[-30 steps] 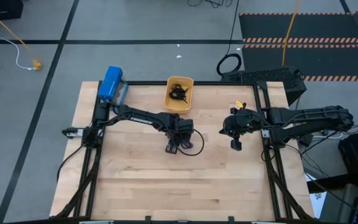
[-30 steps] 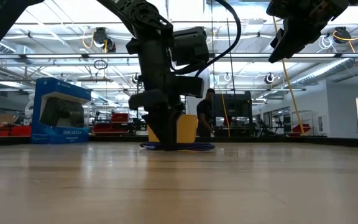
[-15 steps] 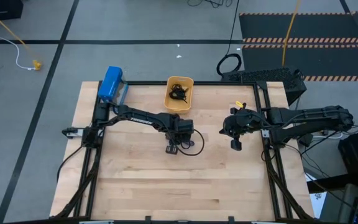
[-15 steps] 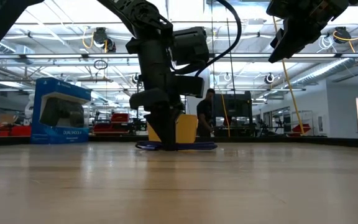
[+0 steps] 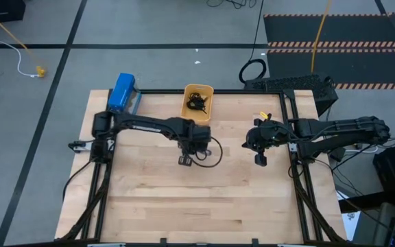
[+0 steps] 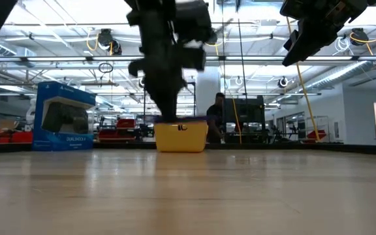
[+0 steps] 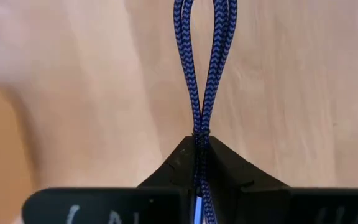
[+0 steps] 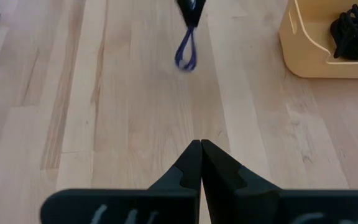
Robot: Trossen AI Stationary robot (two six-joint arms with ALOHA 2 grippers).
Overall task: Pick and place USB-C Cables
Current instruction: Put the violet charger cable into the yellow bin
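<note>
While lifted off the tabletop point(image 5: 149, 206), left hand point(image 7: 199, 142) pinches blue cable point(image 7: 202, 68) | black cables, apparently two, in tray point(image 5: 198, 103) | right hand point(image 8: 200, 147) closed, empty, hovering aside.

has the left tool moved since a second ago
Yes. The left tool, shut on the blue cable, has lifted off the table and shifted slightly toward the yellow tray.

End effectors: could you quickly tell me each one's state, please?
Left end effector: closed on the blue cable.
Right end effector: closed, holding nothing.
</note>
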